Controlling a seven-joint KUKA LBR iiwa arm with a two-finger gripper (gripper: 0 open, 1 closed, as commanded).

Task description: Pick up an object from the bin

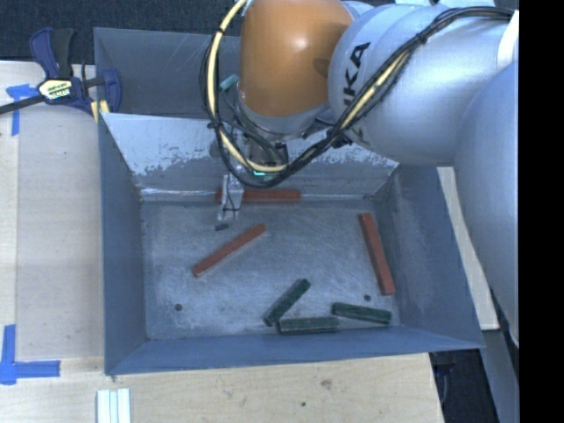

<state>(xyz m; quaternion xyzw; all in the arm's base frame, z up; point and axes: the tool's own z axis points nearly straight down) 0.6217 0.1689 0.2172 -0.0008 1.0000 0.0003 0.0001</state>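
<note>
Hovering near the back wall of the bin (119,263), the end effector (231,208) hangs just above the left end of the red-brown stick (229,249) lying along that wall; I cannot tell whether it is wide or narrow, so the grasp and lift seem yet to come.

I'm watching through one camera, mounted above the grey metal bin (119,263) and looking down into it at a slight tilt. The far wall at the top of my picture shows me its inner face, and the near wall at the bottom is squeezed to a narrow band. It sits close, so the bin takes up most of the frame. The silver robot arm (441,104) comes in from my right, and its rounded orange wrist cover (291,51) looms large, blocking part of the far wall.
</note>
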